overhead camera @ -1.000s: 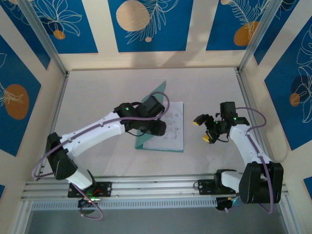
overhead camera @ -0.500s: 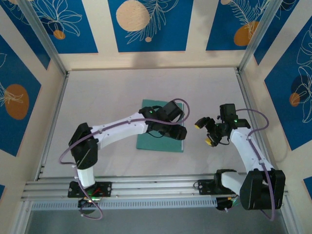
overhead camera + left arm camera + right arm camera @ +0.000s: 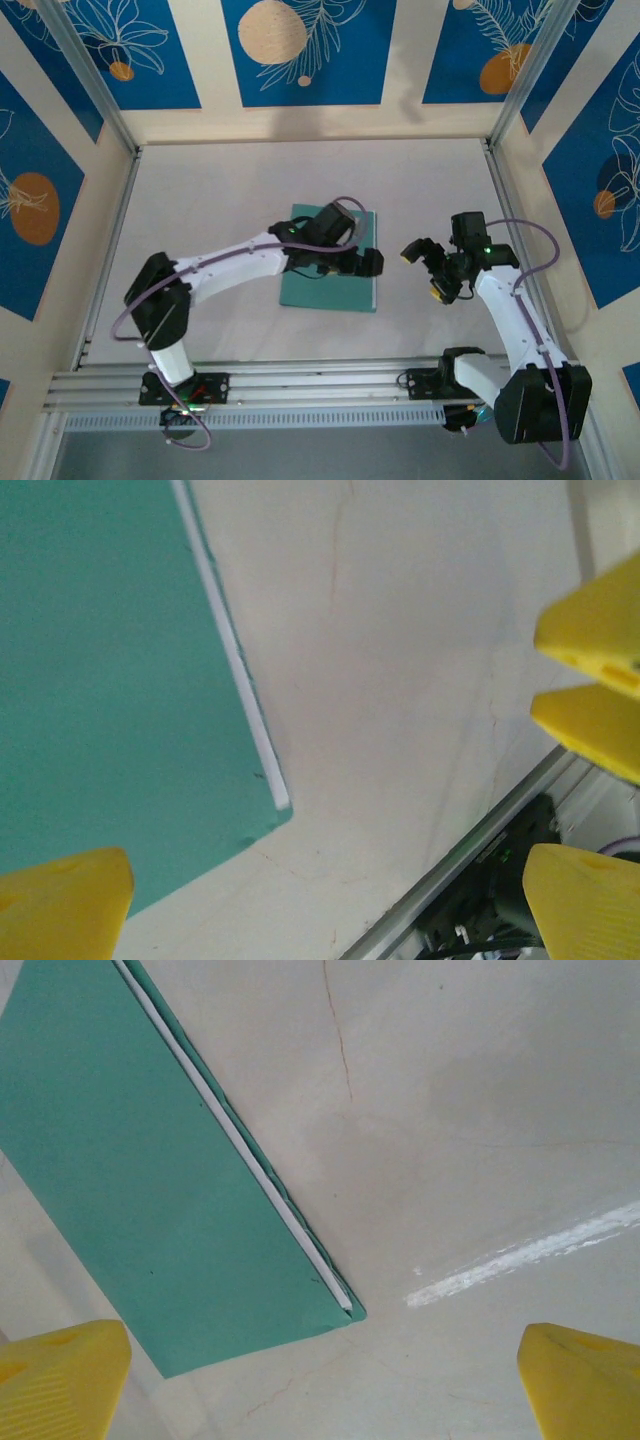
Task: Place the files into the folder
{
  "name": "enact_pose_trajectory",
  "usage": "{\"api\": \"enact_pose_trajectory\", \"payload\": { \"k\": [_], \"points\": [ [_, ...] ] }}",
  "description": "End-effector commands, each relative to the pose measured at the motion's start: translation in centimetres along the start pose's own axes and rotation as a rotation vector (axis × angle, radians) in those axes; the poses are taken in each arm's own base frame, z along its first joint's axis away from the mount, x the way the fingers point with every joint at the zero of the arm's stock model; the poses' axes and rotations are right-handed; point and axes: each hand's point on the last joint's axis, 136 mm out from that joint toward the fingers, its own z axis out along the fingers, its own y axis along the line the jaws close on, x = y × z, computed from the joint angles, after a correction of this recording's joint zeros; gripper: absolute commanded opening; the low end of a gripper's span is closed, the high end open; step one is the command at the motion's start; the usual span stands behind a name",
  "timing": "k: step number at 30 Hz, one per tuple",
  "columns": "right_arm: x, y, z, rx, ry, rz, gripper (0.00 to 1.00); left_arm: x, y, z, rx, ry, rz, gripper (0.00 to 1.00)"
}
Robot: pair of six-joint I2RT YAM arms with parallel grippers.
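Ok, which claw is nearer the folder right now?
Left. The left claw is open above the right edge of the folder. The right claw, also open, is off to the folder's right, over the table.

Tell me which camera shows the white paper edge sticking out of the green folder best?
Right wrist: the paper edge runs long along the folder. Left wrist shows a shorter stretch. From the top, it's too thin to tell.
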Motion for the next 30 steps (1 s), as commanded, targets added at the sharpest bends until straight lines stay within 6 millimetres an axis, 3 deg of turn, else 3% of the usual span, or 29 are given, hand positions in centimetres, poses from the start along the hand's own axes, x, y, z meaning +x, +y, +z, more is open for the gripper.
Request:
{"api": "enact_pose_trajectory", "payload": {
  "k": [1,6,10,12,15,18,21,27,30],
  "points": [
    [-0.9,0.2,-1.5,0.02,-0.045,-0.022,0.99,-2.7,0.6,-4.1,0.045,-0.094,-0.064,1.0],
    [-3.1,1.1,-4.1,0.071,-0.141,-0.11,0.99,-4.8,6.2,-9.4,-0.064,-0.217,-0.121,1.0],
    [-6.2,2.4,-7.0,0.104,-0.302,-0.148,0.99,-5.5,12.2,-14.0,-0.311,-0.289,-0.121,1.0],
    [-8.1,3.3,-7.6,0.084,-0.372,-0.176,0.99,-5.7,14.0,-16.0,-0.434,-0.323,-0.078,1.0],
    [-10.9,4.7,-6.6,0.034,-0.488,-0.284,0.99,-6.2,15.2,-17.6,-0.501,-0.375,-0.045,1.0],
    [-12.5,5.3,-4.7,0.013,-0.589,-0.42,0.99,-6.4,16.0,-18.9,-0.519,-0.431,-0.048,1.0],
    [-12.3,6.1,-2.2,-0.023,-0.596,-0.595,0.99,-6.1,18.0,-19.9,-0.575,-0.488,-0.052,1.0],
    [-12.9,5.2,1.5,-0.123,-0.681,-0.593,0.99,-4.3,23.8,-21.9,-0.825,-0.618,0.015,1.0],
    [-13.6,4.8,2.7,-0.094,-0.665,-0.635,0.99,-3.3,25.3,-22.3,-0.891,-0.593,0.057,1.0]
  ]
}}
